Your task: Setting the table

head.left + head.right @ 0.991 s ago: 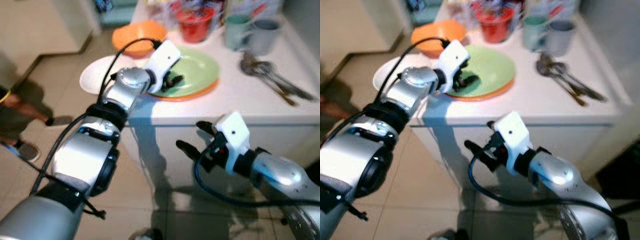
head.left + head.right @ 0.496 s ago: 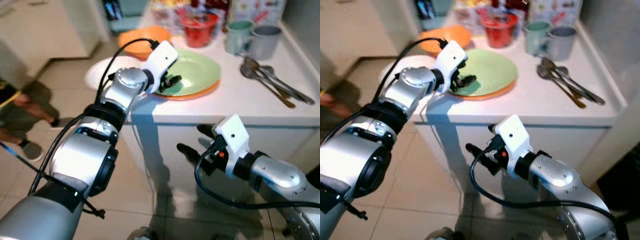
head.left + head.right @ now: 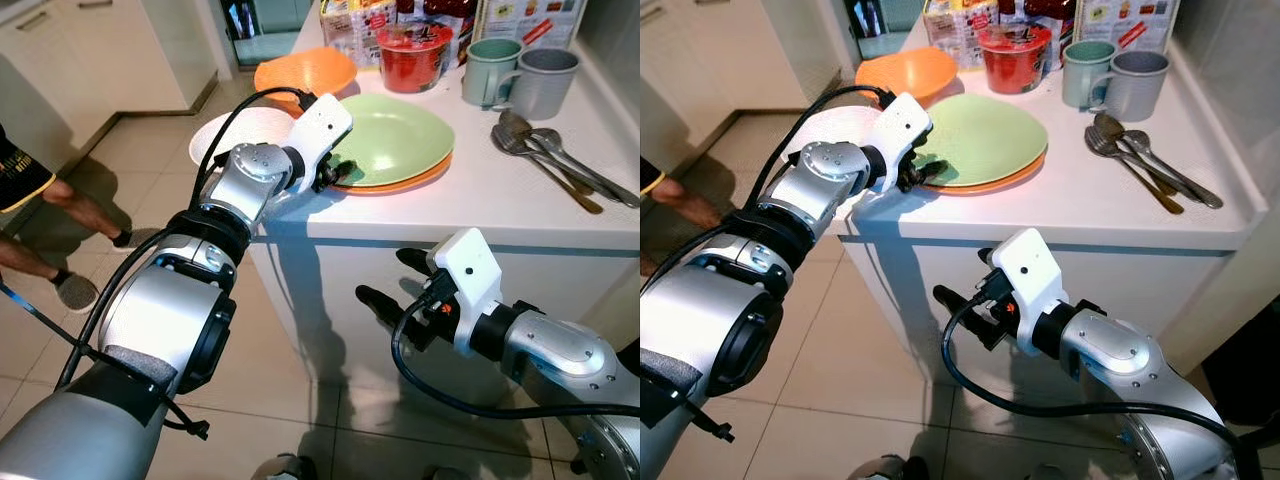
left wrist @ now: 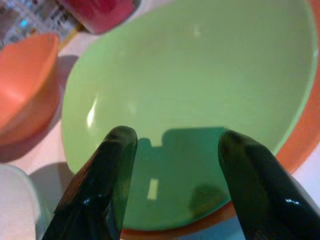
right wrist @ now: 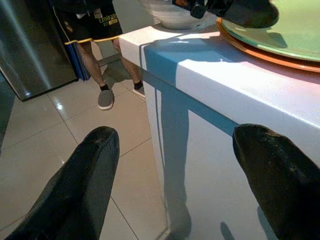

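Tableware crowds a white bench [image 3: 470, 215] in a tiled kitchen as the humanoid robot reaches for it. The left gripper [image 3: 340, 172] hovers at the near rim of a green plate [image 3: 400, 140], fingers [image 4: 107, 170] spread apart and low over the plate's surface, holding nothing. The green plate sits stacked on an orange plate [image 3: 425, 182], whose rim peeks out along the side nearest the bench's front edge. Both lie near the bench's front left corner.

Beside the stack, at the left edge of the bench, rests a white bowl [image 3: 235, 135], partly hidden by the left arm. Behind it, toward the far left corner, stands an orange bowl [image 3: 300, 72]. A red cup [image 3: 413, 48] stands along the far edge, with printed packets [image 3: 350, 20] just beside it. Two mugs, one green [image 3: 490, 68] and one grey [image 3: 542, 80], stand touching or nearly so toward the far right. Spoons [image 3: 550, 160] lie in a loose bundle by the right edge, handles pointing to the front right corner.

The right gripper [image 3: 395, 280] hangs at about the height of the bench top, just off the front edge, its two black fingers [image 5: 85, 185] wide apart and empty. Its wrist view looks along the front left corner of the bench from slightly above, with the plate stack's rim at the top.

A person's legs [image 3: 50, 225], in dark shorts and grey shoes, stand on the beige tiled floor [image 3: 120, 180] well to the left of the bench.
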`<state>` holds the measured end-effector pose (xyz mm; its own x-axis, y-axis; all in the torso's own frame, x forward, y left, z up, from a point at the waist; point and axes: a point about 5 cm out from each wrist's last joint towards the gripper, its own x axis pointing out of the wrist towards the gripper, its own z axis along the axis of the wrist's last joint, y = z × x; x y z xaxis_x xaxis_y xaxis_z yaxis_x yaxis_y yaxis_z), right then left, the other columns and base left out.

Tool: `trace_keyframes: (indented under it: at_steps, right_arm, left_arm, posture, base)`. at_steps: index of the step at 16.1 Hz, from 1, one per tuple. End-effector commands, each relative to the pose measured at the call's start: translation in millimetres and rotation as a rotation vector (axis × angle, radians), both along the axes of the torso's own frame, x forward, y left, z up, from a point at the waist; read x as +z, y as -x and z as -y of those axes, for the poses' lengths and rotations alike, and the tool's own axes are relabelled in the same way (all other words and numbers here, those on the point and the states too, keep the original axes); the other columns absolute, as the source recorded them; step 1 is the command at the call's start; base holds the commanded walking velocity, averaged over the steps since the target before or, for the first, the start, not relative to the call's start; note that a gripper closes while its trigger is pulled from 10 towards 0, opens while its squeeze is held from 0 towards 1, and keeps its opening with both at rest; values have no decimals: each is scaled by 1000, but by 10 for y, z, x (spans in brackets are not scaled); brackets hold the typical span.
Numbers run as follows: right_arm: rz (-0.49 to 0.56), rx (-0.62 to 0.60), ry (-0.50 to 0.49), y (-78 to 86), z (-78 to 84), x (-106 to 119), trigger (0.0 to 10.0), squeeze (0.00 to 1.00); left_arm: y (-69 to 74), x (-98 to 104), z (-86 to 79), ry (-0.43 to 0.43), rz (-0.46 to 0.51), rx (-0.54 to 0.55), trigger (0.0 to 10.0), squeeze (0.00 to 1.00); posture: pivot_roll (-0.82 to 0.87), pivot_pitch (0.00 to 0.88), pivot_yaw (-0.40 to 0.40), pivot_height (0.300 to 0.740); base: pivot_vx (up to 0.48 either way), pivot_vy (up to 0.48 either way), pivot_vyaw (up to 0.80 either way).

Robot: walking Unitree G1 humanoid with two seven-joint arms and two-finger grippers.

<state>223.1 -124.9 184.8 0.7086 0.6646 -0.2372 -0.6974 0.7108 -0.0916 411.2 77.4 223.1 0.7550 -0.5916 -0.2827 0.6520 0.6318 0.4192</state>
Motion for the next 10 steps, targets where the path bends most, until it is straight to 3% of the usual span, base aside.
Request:
trace_keyframes:
  at_steps: [1,10]
  right_arm:
    - [11,15,-13,36,-35,36,10000,0]
    - [0,12,-20,61,-51,29,10000,0]
  left_arm:
    - [5,-87,-57,-37,-18,14,10000,0]
    - [102,-391,52,-107,-103,-45,10000,0]
  posture:
    - [-62,116,175,740]
    - [-59,139,181,740]
  base:
    - [0,0,0]
    - [0,0,0]
